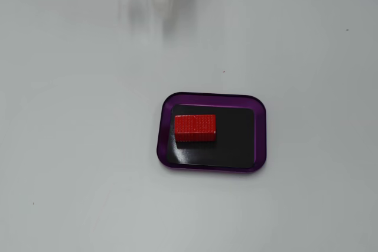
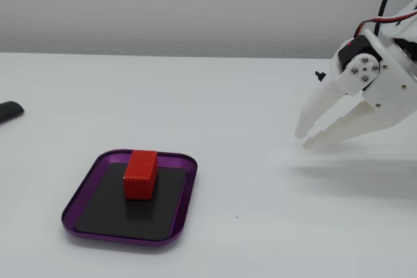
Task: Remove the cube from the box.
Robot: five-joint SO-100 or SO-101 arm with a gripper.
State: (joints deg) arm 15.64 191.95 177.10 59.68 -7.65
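In the side-on fixed view, the purple-rimmed box sits well to the left of the jaws, apart from them. The red cube lies on its black base. At right, the white gripper hangs above the table, jaws slightly parted, holding nothing.
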